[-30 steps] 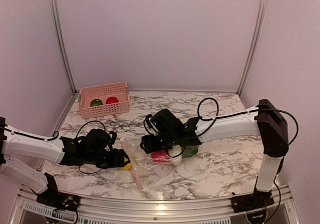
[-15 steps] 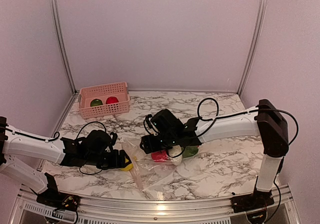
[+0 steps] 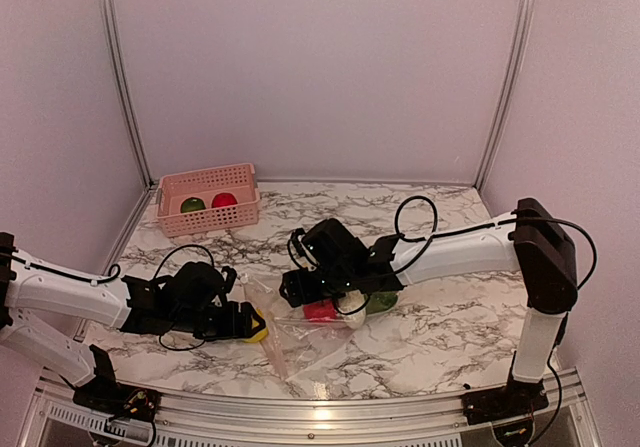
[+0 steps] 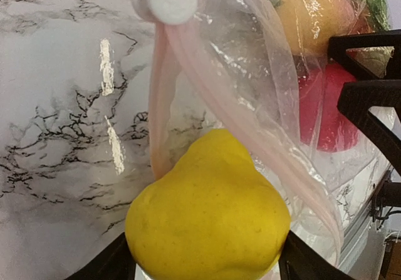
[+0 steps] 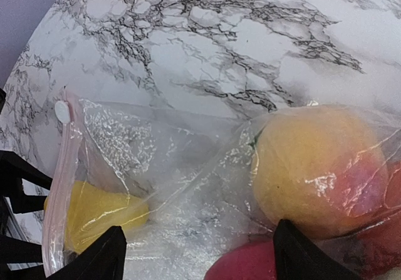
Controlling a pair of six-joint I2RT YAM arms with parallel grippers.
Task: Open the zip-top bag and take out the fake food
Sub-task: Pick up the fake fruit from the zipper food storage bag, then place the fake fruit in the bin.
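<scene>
Left claw [image 3: 250, 321] edged nearer, gripping yellow pear [image 4: 207, 220] beside zip-top bag [image 4: 250, 86].

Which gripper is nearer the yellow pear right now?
Left. The left gripper has the yellow pear between its fingers at the bag mouth; the right gripper sits over the bag's other end.

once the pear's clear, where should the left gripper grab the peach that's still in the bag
Across its middle, coming low from the left through the mouth by the zip strip. The peach is round, so an off-centre grip would likely slip. It lies deep in the bag against the red fruit, so close on its free sides.
</scene>
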